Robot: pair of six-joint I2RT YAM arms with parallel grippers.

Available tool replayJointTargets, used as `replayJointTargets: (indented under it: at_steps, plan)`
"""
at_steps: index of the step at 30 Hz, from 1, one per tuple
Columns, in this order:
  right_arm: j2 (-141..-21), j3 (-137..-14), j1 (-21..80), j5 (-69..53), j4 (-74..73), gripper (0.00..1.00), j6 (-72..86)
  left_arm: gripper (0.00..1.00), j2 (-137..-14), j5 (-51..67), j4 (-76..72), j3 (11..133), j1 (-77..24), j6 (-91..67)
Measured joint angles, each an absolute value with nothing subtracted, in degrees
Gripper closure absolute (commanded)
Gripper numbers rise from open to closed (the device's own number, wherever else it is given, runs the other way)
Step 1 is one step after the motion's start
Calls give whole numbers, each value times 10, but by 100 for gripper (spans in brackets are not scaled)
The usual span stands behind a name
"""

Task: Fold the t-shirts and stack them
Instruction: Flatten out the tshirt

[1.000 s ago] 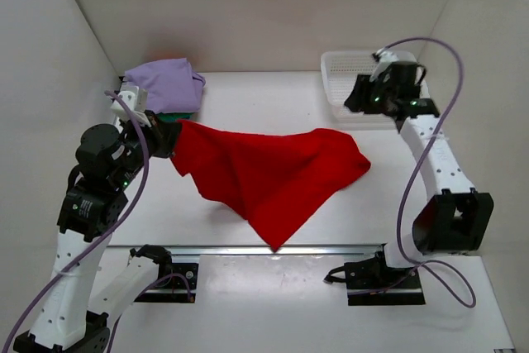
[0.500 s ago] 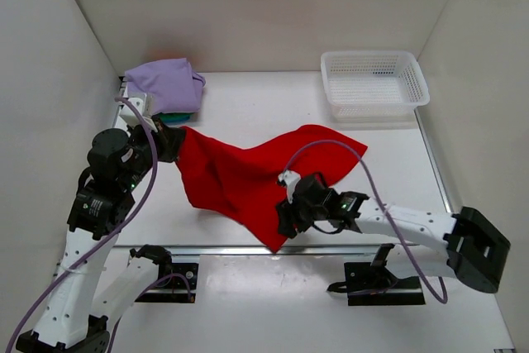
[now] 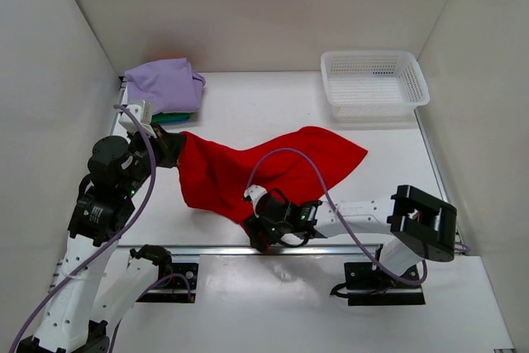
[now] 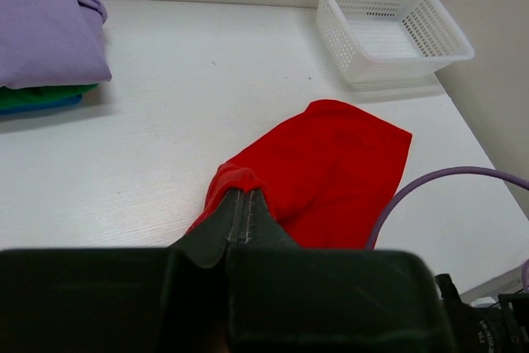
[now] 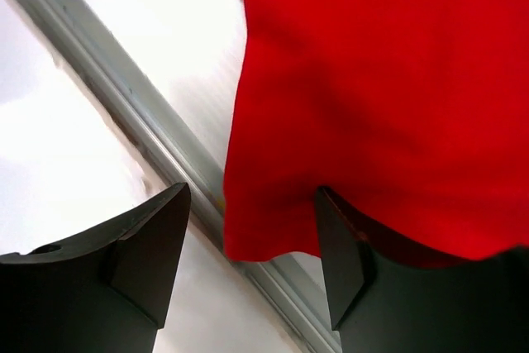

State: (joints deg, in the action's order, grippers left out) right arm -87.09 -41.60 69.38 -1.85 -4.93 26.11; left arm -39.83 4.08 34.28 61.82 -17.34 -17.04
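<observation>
One red t-shirt [image 3: 240, 173] sprawls across the bench [image 3: 256, 109]: my left gripper [image 4: 244, 202] pinches its 9 o'clock edge, right gripper [image 5: 250, 200] gapes around its 6 o'clock corner (at the rail [image 5: 116, 101]); open room toward 12.

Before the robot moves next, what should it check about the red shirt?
1. Left gripper shut on the shirt: ok.
2. Right gripper open: ok.
3. Shirt's near corner lined up between the right jaws: ok.
4. Corner deep enough to pinch: cannot tell.
5. Shirt lying flat: not ok, it is rumpled.
6. Stack and basket apart from the shirt: ok.
</observation>
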Motion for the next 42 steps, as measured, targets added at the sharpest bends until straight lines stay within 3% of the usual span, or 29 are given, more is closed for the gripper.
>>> replayJointTargets:
  at_steps: [4,7,8,10,17,21,27,30,32,42]
  plan:
    - [-908,-450,715,25,-51,45,279,100,-392,40,343,614,-173,-170]
    - [-929,-475,721,53,-72,56,286,100,-390,40,343,612,-171,-171]
    - [-934,-481,721,61,-80,74,286,100,-389,40,343,611,-171,-171]
    - [-940,-485,722,76,-90,99,285,100,-385,38,342,606,-170,-173]
    - [-902,-478,694,46,-151,100,268,100,-390,36,344,608,-170,-175]
    - [-777,-504,613,-28,-256,100,214,100,-461,34,380,710,-165,-159]
    - [-616,-782,306,-155,-294,100,140,100,-590,6,398,965,-155,-132]
    - [-548,-843,91,-247,-278,100,129,100,-613,-18,399,1055,-157,-116]
    - [-503,-854,10,-296,-289,100,124,100,-607,-37,403,1080,-163,-105]
    - [-480,-945,9,-388,-336,100,122,100,-557,-162,434,1199,-262,-54]
